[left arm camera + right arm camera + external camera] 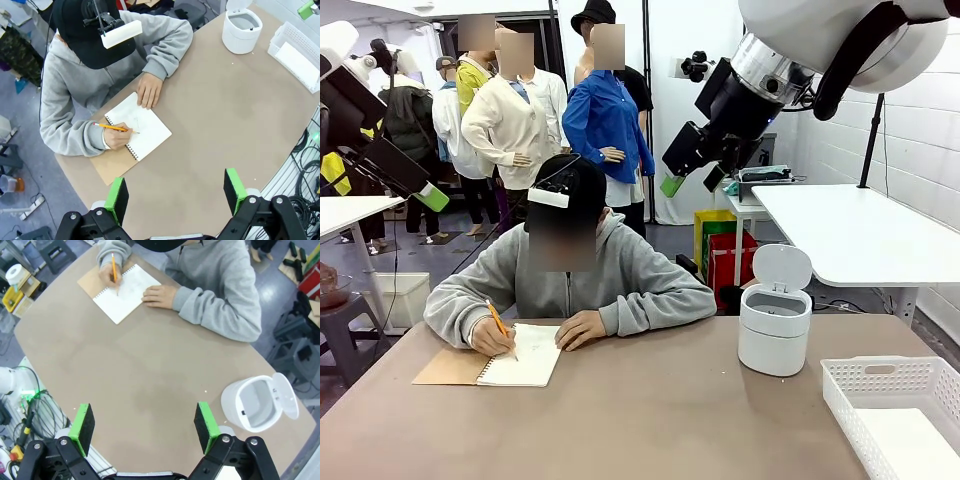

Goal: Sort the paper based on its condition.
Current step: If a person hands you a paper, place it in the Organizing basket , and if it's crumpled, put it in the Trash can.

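Left hand (176, 196) and right hand (144, 427) both gape wide and empty above the tabletop (215, 125), and we see what looks like one paper (298, 63) in the basket (305, 37) well beyond the left hand: light, limp, easily creased, so we'd pinch a free edge.

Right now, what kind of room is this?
Probably a robot lab. The left gripper and the right gripper hang open above a table where a person writes in a notebook; cables lie beside it.
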`<state>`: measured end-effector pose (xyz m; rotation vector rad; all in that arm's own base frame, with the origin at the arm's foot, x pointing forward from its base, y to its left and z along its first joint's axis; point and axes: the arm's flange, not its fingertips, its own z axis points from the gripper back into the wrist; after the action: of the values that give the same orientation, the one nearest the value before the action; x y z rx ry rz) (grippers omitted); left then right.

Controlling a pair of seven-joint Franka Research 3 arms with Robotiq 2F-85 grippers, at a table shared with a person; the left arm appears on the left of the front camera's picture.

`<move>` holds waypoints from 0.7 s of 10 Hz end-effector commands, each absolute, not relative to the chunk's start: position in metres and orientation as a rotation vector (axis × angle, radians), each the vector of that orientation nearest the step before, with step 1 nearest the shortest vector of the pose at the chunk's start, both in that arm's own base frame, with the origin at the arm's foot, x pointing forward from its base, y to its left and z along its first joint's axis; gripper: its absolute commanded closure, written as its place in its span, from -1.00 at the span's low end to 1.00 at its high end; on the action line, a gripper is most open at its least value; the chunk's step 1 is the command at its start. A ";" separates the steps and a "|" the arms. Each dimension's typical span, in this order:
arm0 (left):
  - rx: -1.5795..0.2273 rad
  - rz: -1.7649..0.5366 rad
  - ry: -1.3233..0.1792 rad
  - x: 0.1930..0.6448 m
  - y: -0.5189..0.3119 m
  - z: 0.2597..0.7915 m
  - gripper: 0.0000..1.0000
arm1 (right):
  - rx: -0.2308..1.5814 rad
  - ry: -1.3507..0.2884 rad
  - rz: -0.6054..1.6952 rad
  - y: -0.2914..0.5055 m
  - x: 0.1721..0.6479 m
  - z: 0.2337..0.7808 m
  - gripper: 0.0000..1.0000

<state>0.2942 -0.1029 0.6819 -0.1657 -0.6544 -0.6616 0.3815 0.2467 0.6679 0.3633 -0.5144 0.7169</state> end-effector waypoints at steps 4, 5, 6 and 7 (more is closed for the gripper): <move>-0.165 -0.661 -0.655 0.294 -0.103 0.682 -1.00 | 0.363 -0.518 0.717 0.246 0.381 0.669 -1.00; -0.165 -0.661 -0.655 0.294 -0.103 0.682 -1.00 | 0.363 -0.518 0.717 0.246 0.381 0.669 -1.00; -0.165 -0.661 -0.655 0.294 -0.103 0.682 -1.00 | 0.363 -0.518 0.717 0.246 0.381 0.669 -1.00; -0.165 -0.661 -0.655 0.294 -0.103 0.682 -1.00 | 0.363 -0.518 0.717 0.246 0.381 0.669 -1.00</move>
<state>0.2942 -0.1030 0.6819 -0.1659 -0.6544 -0.6618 0.3811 0.2466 0.6684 0.3633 -0.5157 0.7171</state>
